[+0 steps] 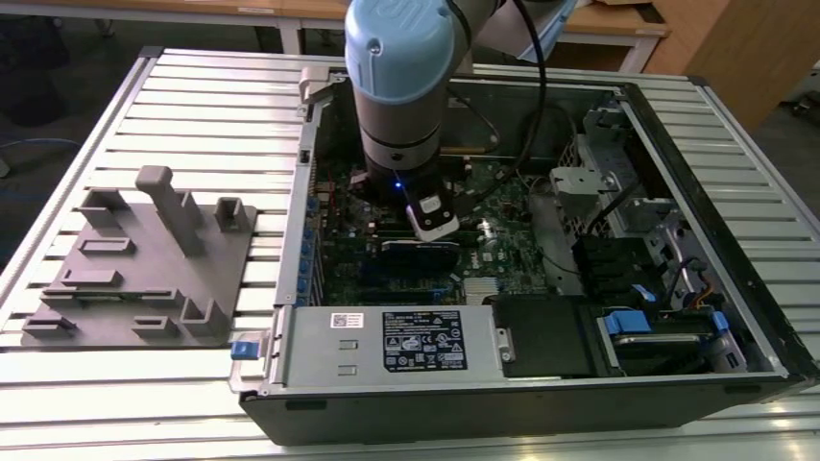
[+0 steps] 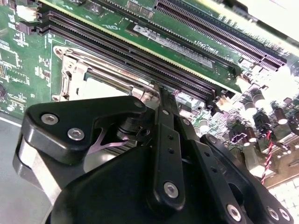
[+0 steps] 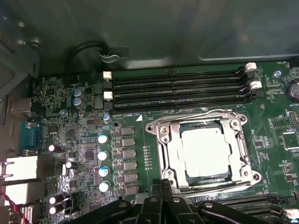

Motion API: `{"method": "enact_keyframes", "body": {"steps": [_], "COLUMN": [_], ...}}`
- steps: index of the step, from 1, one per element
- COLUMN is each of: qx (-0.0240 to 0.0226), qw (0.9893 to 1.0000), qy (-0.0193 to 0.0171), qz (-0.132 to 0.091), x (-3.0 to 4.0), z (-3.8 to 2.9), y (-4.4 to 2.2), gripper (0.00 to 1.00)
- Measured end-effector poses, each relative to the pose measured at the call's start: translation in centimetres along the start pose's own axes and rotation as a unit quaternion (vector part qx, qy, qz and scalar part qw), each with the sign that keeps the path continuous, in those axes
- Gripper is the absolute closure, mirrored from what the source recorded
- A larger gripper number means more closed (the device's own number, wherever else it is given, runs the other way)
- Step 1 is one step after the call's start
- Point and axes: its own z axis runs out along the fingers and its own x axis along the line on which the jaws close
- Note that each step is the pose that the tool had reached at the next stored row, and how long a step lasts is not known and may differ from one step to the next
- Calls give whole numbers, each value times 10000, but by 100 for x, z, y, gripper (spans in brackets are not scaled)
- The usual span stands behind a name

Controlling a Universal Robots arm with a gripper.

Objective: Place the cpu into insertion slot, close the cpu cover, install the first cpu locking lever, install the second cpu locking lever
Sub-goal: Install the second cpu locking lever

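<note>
Fingers (image 2: 161, 100) of the gripper stood pressed together with nothing between them, their tip down at the edge of the insertion slot (image 3: 203, 151) in both wrist views. Within that slot lay the cpu (image 3: 205, 149), its pale metal top showing through the window of the cpu cover (image 3: 164, 140), which sat flat over it. A thin metal locking lever (image 3: 198, 116) ran along the socket's side nearest the long black memory slots (image 3: 177, 86); whether it was latched could not be judged, perhaps it was. In the exterior view the arm (image 1: 399, 86) reached down into the open computer case (image 1: 513, 379) on the slatted tabletop (image 1: 205, 96), with a grey fixture block (image 1: 141, 259) toward the exterior view's left.
</note>
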Motion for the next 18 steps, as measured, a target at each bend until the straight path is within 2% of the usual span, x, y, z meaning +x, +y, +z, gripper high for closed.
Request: {"method": "enact_keyframes", "body": {"steps": [4,9,18], "qx": [46,56,68], "qw": [10000,10000,10000], "qy": [-4,-5,-7], "qz": [-4,-5,-6], "x": [1,1,-5], "z": [12,8,-101], "y": [2,7,38], "gripper": [90,90,90]}}
